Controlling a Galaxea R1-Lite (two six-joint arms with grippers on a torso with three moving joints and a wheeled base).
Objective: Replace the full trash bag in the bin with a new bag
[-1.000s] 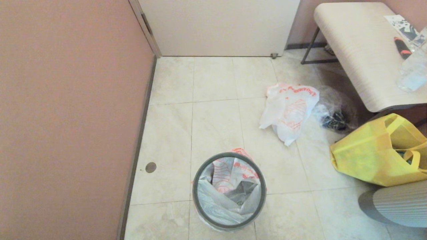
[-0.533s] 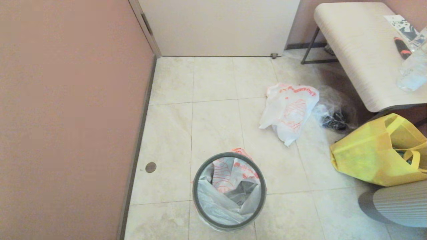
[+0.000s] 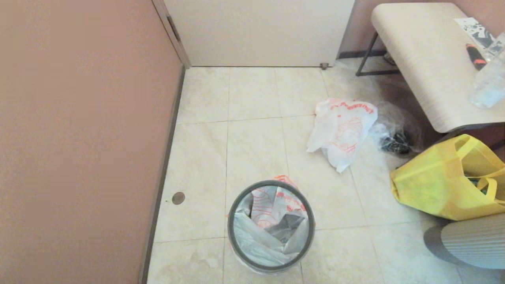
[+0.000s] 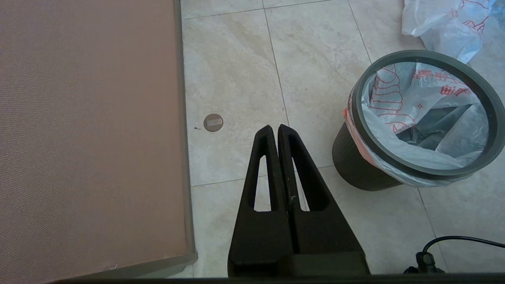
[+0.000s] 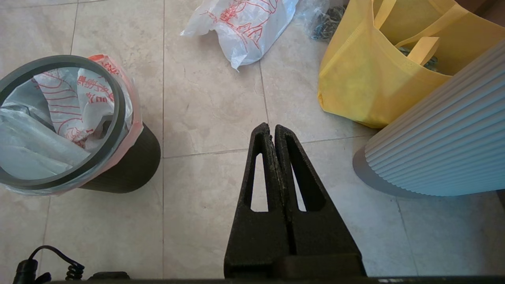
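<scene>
Both the left gripper point(image 4: 274, 128) and right gripper point(image 5: 272, 127) have matte black triangular fingers with slotted cutouts

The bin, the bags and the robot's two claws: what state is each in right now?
bin: upright, lined, hoop on rim.
full trash bag: inside bin, edges folded over rim.
new bag: limp on floor.
yellow tote: open.
left gripper: jaws shut, empty.
right gripper: jaws shut, empty.

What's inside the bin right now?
The bin holds a white bag with red print, its edge folded over the rim under the grey hoop. Grey crumpled material shows in the middle; anything beneath it is covered.
</scene>
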